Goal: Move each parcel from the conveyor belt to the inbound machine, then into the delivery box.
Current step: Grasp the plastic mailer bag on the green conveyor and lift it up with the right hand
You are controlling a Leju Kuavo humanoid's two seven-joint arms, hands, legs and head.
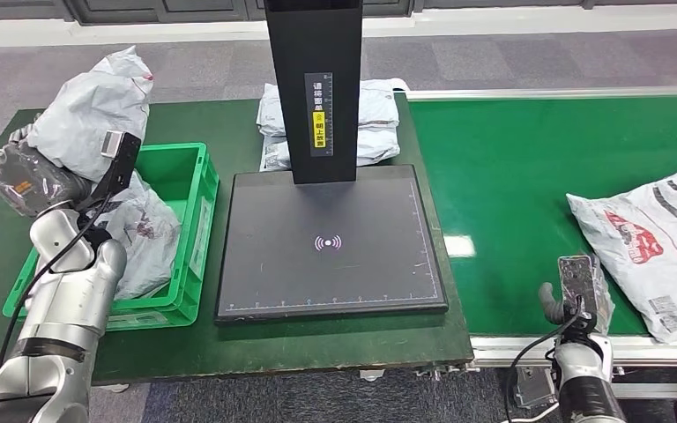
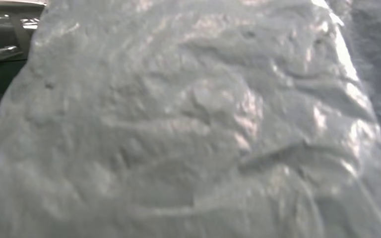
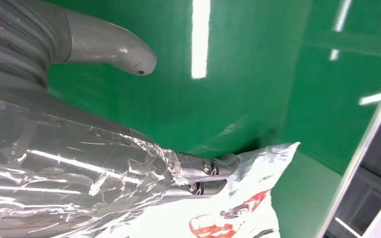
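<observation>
Held a crumpled grey plastic mailer parcel aloft in the left hand above the green plastic delivery crate; could have snagged the rim if released off-centre. Rested the spread, empty right hand beside the white printed plastic parcel on the green conveyor belt; might have slipped on a shallow grasp.

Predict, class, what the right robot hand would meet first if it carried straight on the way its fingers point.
Probably the white parcel with red print on the conveyor belt: the right robot hand has its fingers already at the parcel's edge, though contact is unclear.
</observation>
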